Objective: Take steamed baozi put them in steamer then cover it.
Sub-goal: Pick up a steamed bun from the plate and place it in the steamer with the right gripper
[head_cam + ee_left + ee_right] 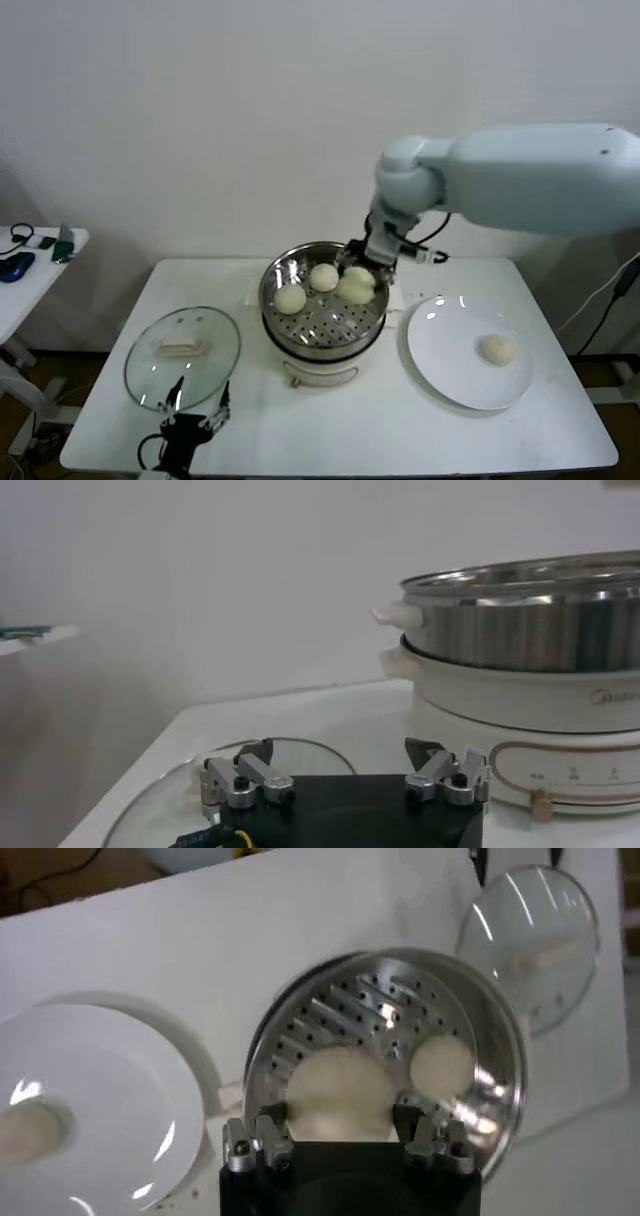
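The steamer (322, 325) stands mid-table, a steel basket on a cream-white pot base. Two baozi (290, 298) (323, 277) lie in it. My right gripper (372, 262) hangs over the basket's far right side, shut on a third baozi (355, 286), which sits low over the perforated floor. In the right wrist view this baozi (340, 1093) fills the gap between both fingers (268, 1133). A fourth baozi (498, 349) lies on the white plate (450, 370). The glass cover (182, 358) lies flat on the table to the left. My left gripper (192, 420) is open and empty at the cover's near edge.
The plate lies right of the steamer. A small side table (30, 255) with dark items stands beyond the table's left edge. The left wrist view shows the steamer's wall (520, 630), the pot base (500, 705) and the cover's glass (170, 795) under the gripper (340, 770).
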You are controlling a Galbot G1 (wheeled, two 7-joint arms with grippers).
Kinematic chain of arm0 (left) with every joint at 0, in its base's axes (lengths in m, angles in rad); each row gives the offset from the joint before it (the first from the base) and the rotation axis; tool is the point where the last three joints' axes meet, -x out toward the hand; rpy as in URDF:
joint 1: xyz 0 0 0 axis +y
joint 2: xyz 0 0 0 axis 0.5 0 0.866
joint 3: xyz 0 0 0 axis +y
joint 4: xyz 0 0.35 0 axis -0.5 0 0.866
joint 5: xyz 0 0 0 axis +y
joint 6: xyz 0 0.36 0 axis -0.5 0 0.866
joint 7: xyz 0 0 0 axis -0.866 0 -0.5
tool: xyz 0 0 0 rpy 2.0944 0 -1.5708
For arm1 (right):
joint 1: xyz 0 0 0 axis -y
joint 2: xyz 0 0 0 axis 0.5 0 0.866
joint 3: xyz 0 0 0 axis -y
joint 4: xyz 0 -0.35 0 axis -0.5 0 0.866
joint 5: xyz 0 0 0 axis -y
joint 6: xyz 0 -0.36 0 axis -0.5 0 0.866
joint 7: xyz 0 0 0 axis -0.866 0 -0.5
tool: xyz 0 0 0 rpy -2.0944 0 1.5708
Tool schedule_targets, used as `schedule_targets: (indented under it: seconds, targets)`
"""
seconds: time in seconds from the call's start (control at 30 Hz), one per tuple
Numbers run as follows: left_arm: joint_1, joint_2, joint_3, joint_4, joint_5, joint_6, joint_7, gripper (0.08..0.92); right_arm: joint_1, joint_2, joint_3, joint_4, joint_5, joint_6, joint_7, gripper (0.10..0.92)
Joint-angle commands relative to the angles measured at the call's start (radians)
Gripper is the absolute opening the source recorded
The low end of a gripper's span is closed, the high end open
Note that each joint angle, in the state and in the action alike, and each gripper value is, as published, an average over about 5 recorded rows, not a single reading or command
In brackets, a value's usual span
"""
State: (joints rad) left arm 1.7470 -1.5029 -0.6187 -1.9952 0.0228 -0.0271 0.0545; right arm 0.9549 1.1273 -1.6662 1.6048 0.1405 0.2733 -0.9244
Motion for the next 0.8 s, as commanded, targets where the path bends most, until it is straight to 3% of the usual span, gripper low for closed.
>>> schedule_targets:
  seconds: [0.03, 0.53, 0.67, 0.8]
  targets:
    - [0.000, 0.003, -0.001, 0.006, -0.001, -0.001, -0.001, 0.823, -0.198, 0.110, 0.011, -0.007, -0.256, 0.016, 0.087, 0.696]
    - [-0.003, 0.004, -0.003, 0.013, -0.005, -0.003, -0.004, 0.823, -0.323, 0.134, 0.046, -0.154, -0.326, 0.007, 0.141, 0.696]
    - [-0.002, 0.004, -0.004, 0.010, -0.005, -0.002, -0.004, 0.823, -0.289, 0.130, 0.051, -0.158, -0.299, 0.035, 0.138, 0.706]
    - [0.000, 0.003, -0.002, 0.004, -0.005, -0.001, -0.003, 0.823, -0.202, 0.104, 0.044, -0.163, -0.203, 0.085, 0.103, 0.773]
